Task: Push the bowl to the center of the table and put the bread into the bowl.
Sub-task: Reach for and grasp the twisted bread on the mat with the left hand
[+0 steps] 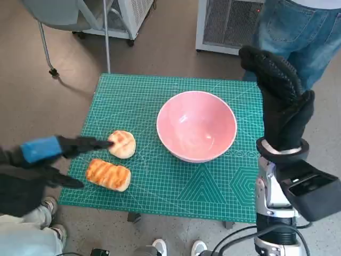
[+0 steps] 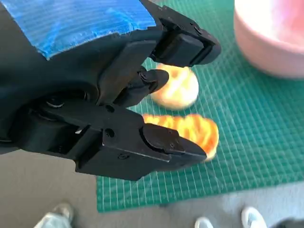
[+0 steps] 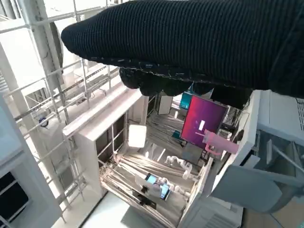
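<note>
Closest to us, our left hand [image 2: 142, 109], black with blue tape across its back, hangs over the near left part of the green gridded cutting mat [image 1: 160, 186], fingers spread and holding nothing. In the head view one fingertip [image 1: 104, 143] reaches the edge of the round toasted bread bun [image 1: 122, 144]; whether it actually touches, we cannot tell. Just nearer to us lies the longer grilled bread roll [image 1: 108, 174], close to the bun, partly hidden behind the lower finger in the left wrist view.

Our right hand [image 1: 279, 98], in its black knitted glove, is raised at the mat's right edge, well clear of everything; its fingers look extended and empty.

The pale pink bowl [image 1: 196, 126] sits upright roughly mid-mat, slightly right of the middle, so we judge the push done or nearly so. The bread is what we should attend to now. We want one finger on each side of the bun before closing, squeezing gently because it looks soft. We should lift high enough to clear the bowl's rim, then release low inside so it does not bounce out.
</note>
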Controlling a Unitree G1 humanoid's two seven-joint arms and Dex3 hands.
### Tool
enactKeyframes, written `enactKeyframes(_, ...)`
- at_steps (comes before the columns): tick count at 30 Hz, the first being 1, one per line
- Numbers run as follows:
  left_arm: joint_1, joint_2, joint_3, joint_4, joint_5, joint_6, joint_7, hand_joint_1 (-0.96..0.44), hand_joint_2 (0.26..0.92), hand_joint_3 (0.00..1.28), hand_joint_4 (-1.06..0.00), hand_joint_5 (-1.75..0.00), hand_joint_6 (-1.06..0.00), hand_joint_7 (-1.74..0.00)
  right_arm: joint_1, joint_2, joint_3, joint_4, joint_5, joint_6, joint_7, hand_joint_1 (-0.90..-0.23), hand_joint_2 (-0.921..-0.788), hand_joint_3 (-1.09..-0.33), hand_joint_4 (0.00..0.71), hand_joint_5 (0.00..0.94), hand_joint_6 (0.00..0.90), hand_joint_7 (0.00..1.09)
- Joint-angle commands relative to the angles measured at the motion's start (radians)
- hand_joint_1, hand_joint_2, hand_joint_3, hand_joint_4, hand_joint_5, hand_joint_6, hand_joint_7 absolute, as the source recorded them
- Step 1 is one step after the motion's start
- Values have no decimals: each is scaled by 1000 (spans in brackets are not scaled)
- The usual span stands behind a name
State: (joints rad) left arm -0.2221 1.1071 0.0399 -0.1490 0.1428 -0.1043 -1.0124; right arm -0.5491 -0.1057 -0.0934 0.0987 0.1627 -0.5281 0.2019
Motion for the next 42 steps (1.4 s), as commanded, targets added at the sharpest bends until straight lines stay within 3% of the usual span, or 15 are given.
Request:
enactKeyframes(1,24,-4,-18,-5,17,-2,9,88,822,89,-103,-7,-297,0,19,6,5,-3,4,19,-2,-613,-921,-730,272,22,-1,756)
enactKeyframes(10,32,-36,-74,30,66,-22,44,126,826,98,-144,-17,-325,-14,22,7,4,-12,12,30,0,-610,-921,-734,270,22,-1,754)
enactKeyframes(27,-12,-131,-228,182,287,-128,205,76,835,81,-222,-22,-346,-18,27,12,2,-10,13,25,-1,-611,-921,-736,272,24,-1,757)
enactKeyframes(42,-52,-183,-360,323,465,-196,317,34,866,64,-392,-67,-487,-94,35,22,-5,-17,19,24,-6,-612,-921,-742,279,29,-1,761)
